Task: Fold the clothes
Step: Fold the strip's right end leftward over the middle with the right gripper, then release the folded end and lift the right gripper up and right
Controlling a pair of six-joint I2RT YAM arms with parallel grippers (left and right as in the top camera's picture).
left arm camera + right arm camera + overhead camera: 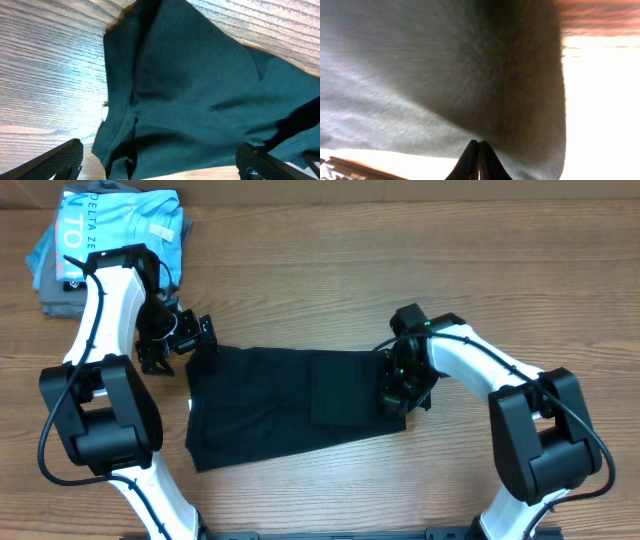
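The black T-shirt (290,405) lies partly folded into a rough rectangle on the middle of the wooden table. My left gripper (192,335) is open just off the shirt's back left corner. In the left wrist view its fingers (160,167) stand wide apart on either side of a bunched edge of the shirt (200,85) without gripping it. My right gripper (393,392) is at the shirt's right edge. In the right wrist view its fingertips (479,149) are pressed together on the fabric (445,75), which hangs close and blurred before the camera. The neck tag is hidden.
A light blue T-shirt with white lettering (120,225) lies on grey folded garments (55,302) at the back left corner, just behind the left arm. Bare wooden tabletop (330,270) surrounds the black shirt.
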